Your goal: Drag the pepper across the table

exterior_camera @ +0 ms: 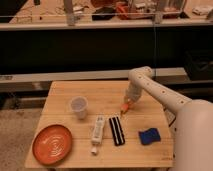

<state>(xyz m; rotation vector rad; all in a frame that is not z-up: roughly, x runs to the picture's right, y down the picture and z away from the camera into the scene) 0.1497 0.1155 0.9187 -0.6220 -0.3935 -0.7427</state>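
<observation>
The pepper (125,107) is a small slim orange piece lying on the light wooden table (100,92), right of the middle. My gripper (128,102) comes down from the white arm on the right. It sits right on top of the pepper's far end and hides part of it.
A clear plastic cup (78,107) stands left of the pepper. A white remote (97,131) and a black striped bar (116,131) lie in front of it. A blue sponge (148,136) is at the front right and a large round orange plate (52,144) at the front left.
</observation>
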